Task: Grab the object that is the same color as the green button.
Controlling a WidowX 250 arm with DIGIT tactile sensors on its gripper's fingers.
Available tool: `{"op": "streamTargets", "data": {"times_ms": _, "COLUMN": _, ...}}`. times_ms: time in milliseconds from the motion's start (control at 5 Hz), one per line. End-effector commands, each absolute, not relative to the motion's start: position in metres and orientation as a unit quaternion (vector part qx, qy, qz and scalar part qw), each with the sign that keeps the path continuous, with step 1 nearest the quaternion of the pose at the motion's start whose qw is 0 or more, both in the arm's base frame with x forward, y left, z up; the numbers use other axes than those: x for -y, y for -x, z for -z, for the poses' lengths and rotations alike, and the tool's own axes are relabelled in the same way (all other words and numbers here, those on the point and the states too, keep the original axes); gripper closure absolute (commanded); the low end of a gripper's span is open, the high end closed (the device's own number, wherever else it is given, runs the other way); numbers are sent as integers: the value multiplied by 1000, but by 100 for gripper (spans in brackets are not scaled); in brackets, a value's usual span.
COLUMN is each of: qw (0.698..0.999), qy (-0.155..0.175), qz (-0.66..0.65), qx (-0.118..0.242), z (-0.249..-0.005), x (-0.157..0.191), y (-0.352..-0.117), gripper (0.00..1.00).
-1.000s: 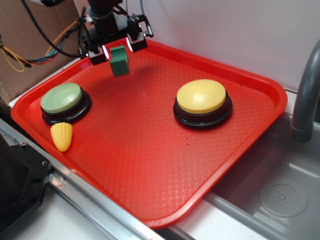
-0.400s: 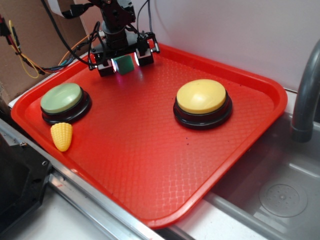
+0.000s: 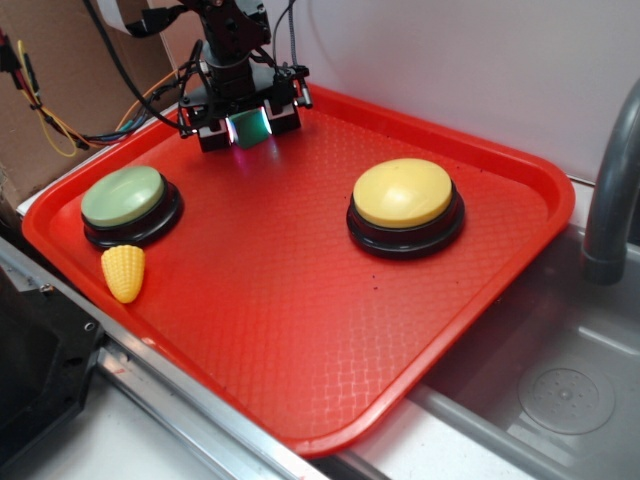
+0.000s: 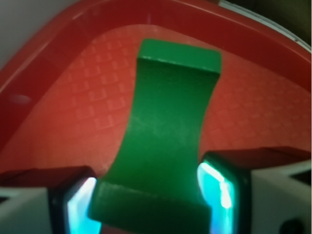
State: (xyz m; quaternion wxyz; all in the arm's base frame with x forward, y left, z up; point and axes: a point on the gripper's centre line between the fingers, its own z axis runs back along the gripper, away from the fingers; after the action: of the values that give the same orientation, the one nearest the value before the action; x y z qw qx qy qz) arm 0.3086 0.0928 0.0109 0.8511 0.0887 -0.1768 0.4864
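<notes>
- The WidowX gripper (image 3: pixel 247 122) hangs over the far left corner of the red tray (image 3: pixel 300 330), its two fingers clamped on the dark green block (image 3: pixel 249 128).
- Up close in the wrist view, the gripper (image 4: pixel 148 202) squeezes the green block (image 4: pixel 165 131) from both sides, and each finger pad (image 4: pixel 219 187) shows a teal glow against the block.
- In the wrist view the block stretches from the fingers toward the tray's raised rim (image 4: pixel 58 58), with the tray's patterned floor visible around it; whether the block touches the tray cannot be told.
- The pale-green button (image 3: pixel 124 196) on its black base sits near the tray's left edge, well apart from the gripper and nearer the viewer.
- A yellow toy corn (image 3: pixel 123 271) lies just beside the green button, on the side closest to the tray's near edge.
- The yellow button (image 3: pixel 403 192) stands right of the green button, across the tray's open middle.
- A grey faucet pipe (image 3: pixel 610 180) rises beyond the tray's right rim, above a metal sink (image 3: pixel 560 390).
</notes>
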Motion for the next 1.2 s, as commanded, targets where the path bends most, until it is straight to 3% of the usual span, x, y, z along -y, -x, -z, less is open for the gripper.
{"op": "streamTargets", "data": {"times_ms": 0, "qw": 863, "qy": -104, "qz": -444, "qx": 219, "z": -65, "x": -92, "y": -315, "gripper": 100}}
{"op": "streamTargets", "data": {"times_ms": 200, "qw": 899, "qy": -90, "qz": -383, "qx": 191, "z": -84, "x": -68, "y": -310, "gripper": 100}}
{"op": "streamTargets", "data": {"times_ms": 400, "qw": 935, "qy": -55, "qz": -318, "qx": 146, "z": -99, "x": -39, "y": -304, "gripper": 100}}
{"op": "streamTargets", "data": {"times_ms": 600, "qw": 958, "qy": -30, "qz": -266, "qx": 105, "z": -120, "x": -13, "y": -287, "gripper": 100}}
{"op": "streamTargets", "data": {"times_ms": 1000, "qw": 984, "qy": 30, "qz": -160, "qx": 69, "z": -162, "x": 14, "y": -241, "gripper": 100}}
